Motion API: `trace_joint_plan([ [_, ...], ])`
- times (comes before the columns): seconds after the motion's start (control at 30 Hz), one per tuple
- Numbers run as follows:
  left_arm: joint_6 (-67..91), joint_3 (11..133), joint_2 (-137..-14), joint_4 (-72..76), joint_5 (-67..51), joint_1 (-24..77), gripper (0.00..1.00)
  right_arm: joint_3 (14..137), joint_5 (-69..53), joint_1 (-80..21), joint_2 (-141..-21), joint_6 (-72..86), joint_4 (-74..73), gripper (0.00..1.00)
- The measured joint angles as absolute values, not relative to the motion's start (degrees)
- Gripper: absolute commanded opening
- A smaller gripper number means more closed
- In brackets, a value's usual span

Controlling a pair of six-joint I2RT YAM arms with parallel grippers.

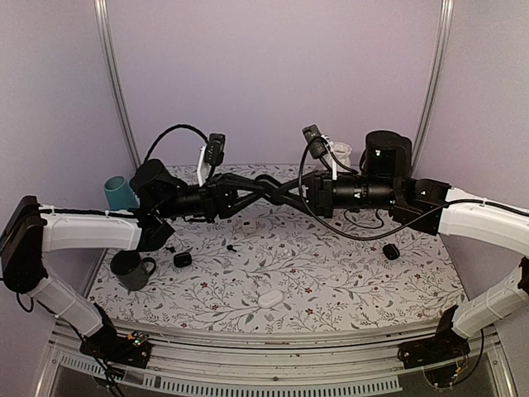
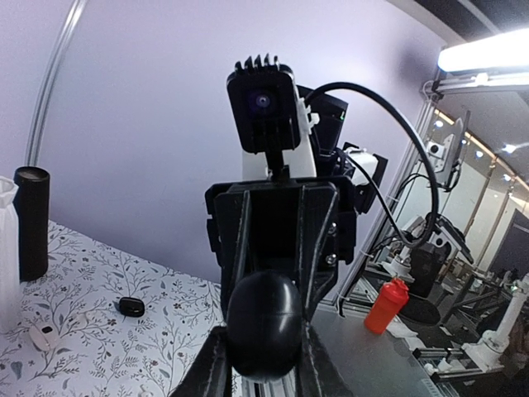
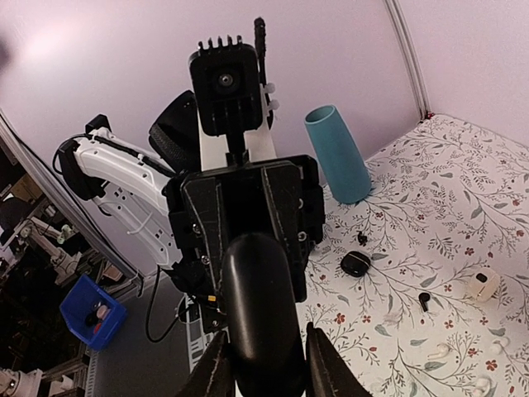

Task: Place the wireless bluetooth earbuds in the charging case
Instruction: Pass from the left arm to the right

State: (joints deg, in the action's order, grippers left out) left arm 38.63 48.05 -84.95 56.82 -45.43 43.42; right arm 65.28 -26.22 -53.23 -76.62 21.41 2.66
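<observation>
Arms: two – left arm (image 1: 87, 230), right arm (image 1: 483, 222).
Black cases: three – held black case (image 2: 264, 324), left black case (image 1: 183, 259), right black case (image 1: 391, 251).
Black earbuds: two loose – first black earbud (image 3: 423, 300), second black earbud (image 3: 362, 240).
White case (image 1: 270, 298): one in top view.
Teal cup (image 1: 120, 192): one.
Dark mug (image 1: 132, 269): one.
Black cylinder (image 1: 387, 153): one.
Red bottle (image 2: 387, 304): one.

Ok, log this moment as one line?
left pincer: shut on black case | right pincer: shut on same case, mid-air | black earbud: loose on table | insertion: pending
</observation>
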Motion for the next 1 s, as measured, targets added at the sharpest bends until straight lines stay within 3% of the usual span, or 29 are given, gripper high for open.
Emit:
trace_joint_plan([
  [0.2, 40.1, 48.1, -85.0, 57.1, -45.1, 43.4, 0.01, 65.2, -26.3, -53.1, -76.9, 21.8, 3.3, 0.05],
  [0.37, 40.2, 48.1, -85.0, 56.9, -44.6, 43.4, 0.36, 65.2, -25.9, -53.1, -76.9, 22.2, 3.5, 0.04],
  [0.5, 38.9, 48.1, -85.0, 55.0, -42.8, 43.4, 0.69, 64.5, -25.4, -53.1, -76.9, 23.3, 3.5, 0.04],
  [0.67, 36.7, 48.1, -84.6, 51.3, -39.2, 43.1, 0.94, 61.2, -24.5, -51.5, -76.3, 25.3, 3.5, 0.04],
  [1.0, 32.6, 47.8, -81.1, 45.4, -33.4, 42.7, 0.96, 52.6, -20.2, -45.0, -69.4, 29.2, 0.8, 0.04],
])
